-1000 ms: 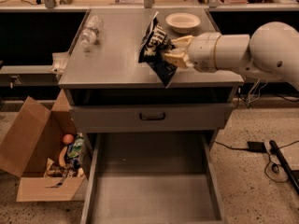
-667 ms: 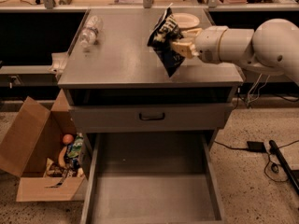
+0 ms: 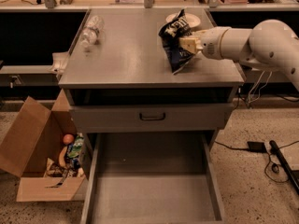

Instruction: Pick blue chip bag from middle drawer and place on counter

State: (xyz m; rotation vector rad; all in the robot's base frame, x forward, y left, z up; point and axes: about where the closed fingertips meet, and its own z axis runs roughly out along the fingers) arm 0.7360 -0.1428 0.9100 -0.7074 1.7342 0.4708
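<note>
The blue chip bag [image 3: 174, 45], dark navy with white lettering, stands upright on the right part of the grey counter [image 3: 135, 55], its lower tip touching the top. My gripper [image 3: 187, 45] reaches in from the right on the white arm and is opening at the blue chip bag's right side. The middle drawer [image 3: 152, 190] is pulled out below, its flat grey floor bare.
A clear plastic bottle [image 3: 90, 31] lies on the counter's left part. A white bowl [image 3: 191, 19] sits behind the bag. A shut drawer front with a black handle [image 3: 152, 117] is above the open drawer. An open cardboard box [image 3: 44, 157] with items stands on the floor at left. Cables [image 3: 261, 148] lie at right.
The gripper has carried the bag back over the counter; the bag's tip now rests on the counter top.
</note>
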